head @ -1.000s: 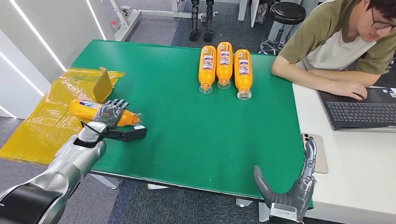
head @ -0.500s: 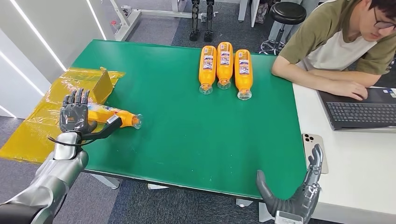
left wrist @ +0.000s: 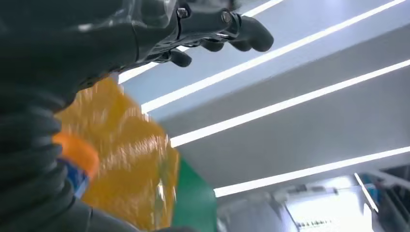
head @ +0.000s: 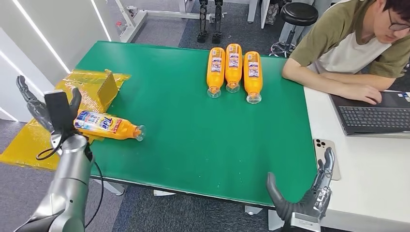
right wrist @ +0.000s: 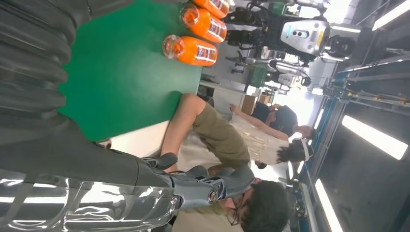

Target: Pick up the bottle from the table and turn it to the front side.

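Observation:
An orange bottle (head: 107,126) lies on its side near the left edge of the green table (head: 193,135). Its blue and red label faces up and its clear cap points right. My left hand (head: 48,107) is raised just left of the bottle's base, fingers spread and holding nothing. In the left wrist view the fingers (left wrist: 217,29) stretch out in the air and the bottle (left wrist: 77,155) shows as an orange blur by the wrist. My right hand (head: 309,198) hovers open at the table's front right edge, also seen as the right hand (right wrist: 193,186) in its wrist view.
Three more orange bottles (head: 233,67) lie side by side at the back of the table. A yellow plastic sheet (head: 34,130) and a cardboard piece (head: 105,88) hang off the left edge. A person (head: 358,43) leans over a laptop (head: 374,118) at the right; a phone (head: 323,153) lies nearby.
My left hand let go of the bottle, rose and swung left, fingers spreading. The bottle rolled so its label now faces up. My right hand barely moved.

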Available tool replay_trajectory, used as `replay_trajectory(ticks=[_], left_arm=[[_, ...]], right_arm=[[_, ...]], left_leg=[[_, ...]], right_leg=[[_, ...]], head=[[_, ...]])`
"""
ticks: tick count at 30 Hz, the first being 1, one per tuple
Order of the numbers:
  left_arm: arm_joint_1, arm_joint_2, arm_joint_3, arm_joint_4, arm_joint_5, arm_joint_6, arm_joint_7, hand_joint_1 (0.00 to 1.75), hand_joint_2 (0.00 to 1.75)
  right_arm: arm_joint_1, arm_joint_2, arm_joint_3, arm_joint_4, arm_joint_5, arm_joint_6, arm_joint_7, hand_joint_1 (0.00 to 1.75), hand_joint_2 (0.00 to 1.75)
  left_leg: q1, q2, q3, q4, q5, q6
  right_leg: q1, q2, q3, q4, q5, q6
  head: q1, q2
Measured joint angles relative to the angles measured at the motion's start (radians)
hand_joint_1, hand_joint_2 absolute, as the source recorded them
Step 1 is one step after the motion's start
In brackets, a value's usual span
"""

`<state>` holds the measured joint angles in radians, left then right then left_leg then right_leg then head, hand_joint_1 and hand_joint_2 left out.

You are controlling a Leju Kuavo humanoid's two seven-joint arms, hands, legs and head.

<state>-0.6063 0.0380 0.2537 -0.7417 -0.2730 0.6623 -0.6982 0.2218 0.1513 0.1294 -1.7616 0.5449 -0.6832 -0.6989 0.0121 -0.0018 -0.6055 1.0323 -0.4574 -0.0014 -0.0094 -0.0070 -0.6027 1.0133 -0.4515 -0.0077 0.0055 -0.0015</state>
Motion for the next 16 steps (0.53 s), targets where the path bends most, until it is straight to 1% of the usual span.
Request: replay_trajectory(ticks=[2,4,6,8,10,12,14,16], left_arm=[[0.012,-0.037,-0.094,-0.066,0.138,-0.06,-0.003,0.0,1.75],[0.04,-0.076,-0.183,-0.139,0.233,-0.147,-0.004,0.0,1.75],[0.081,-0.115,-0.261,-0.211,0.289,-0.226,-0.005,0.0,1.75],[0.134,-0.153,-0.333,-0.282,0.309,-0.277,-0.005,0.0,1.75],[0.195,-0.185,-0.397,-0.359,0.304,-0.3,-0.005,0.0,1.75],[0.258,-0.21,-0.451,-0.438,0.294,-0.304,-0.005,0.0,1.75],[0.311,-0.231,-0.491,-0.508,0.294,-0.303,-0.005,0.0,1.75],[0.341,-0.244,-0.512,-0.548,0.297,-0.304,-0.005,0.0,1.75]], right_arm=[[-0.012,-0.001,0.002,0.01,-0.017,0.0,0.0,0.0,1.75],[-0.018,-0.002,0.005,0.019,-0.025,0.0,0.0,0.0,1.75],[-0.021,-0.002,0.01,0.026,-0.024,0.0,0.0,0.0,1.75],[-0.023,-0.002,0.016,0.032,-0.022,0.0,0.0,0.0,1.75],[-0.024,-0.001,0.02,0.037,-0.026,0.0,0.002,0.0,1.75],[-0.023,0.0,0.024,0.041,-0.052,0.0,0.015,0.0,1.75],[-0.023,0.0,0.028,0.042,-0.082,0.0,0.031,0.0,1.75],[-0.023,0.0,0.03,0.042,-0.092,0.0,0.037,0.0,1.75]], left_leg=[[0.0,-0.003,0.0,0.0,0.0,0.0],[-0.001,-0.003,0.0,0.0,0.0,0.0],[-0.001,-0.002,0.0,0.0,0.0,0.0],[-0.001,-0.002,0.0,0.0,-0.001,0.001],[-0.001,-0.001,0.0,0.0,-0.002,0.001],[-0.001,-0.001,0.0,0.0,-0.003,0.001],[-0.001,-0.001,0.0,0.0,-0.004,0.001],[-0.001,-0.001,0.0,0.0,-0.004,0.0]], right_leg=[[0.0,-0.003,0.001,0.0,0.0,0.0],[-0.001,-0.003,0.002,0.0,0.0,0.0],[-0.001,-0.002,0.002,0.0,0.0,0.0],[-0.001,-0.001,0.002,-0.001,0.0,0.001],[-0.001,-0.001,0.001,-0.001,-0.001,0.001],[-0.001,-0.001,0.001,-0.001,-0.001,0.001],[-0.001,0.0,0.001,-0.001,-0.002,0.002],[-0.001,0.0,0.001,-0.001,-0.002,0.002]], head=[[0.0,0.0],[0.0,0.0],[0.0,0.0],[0.0,0.0],[0.0,0.0],[0.0,0.0],[0.0,0.0],[0.0,0.0]])
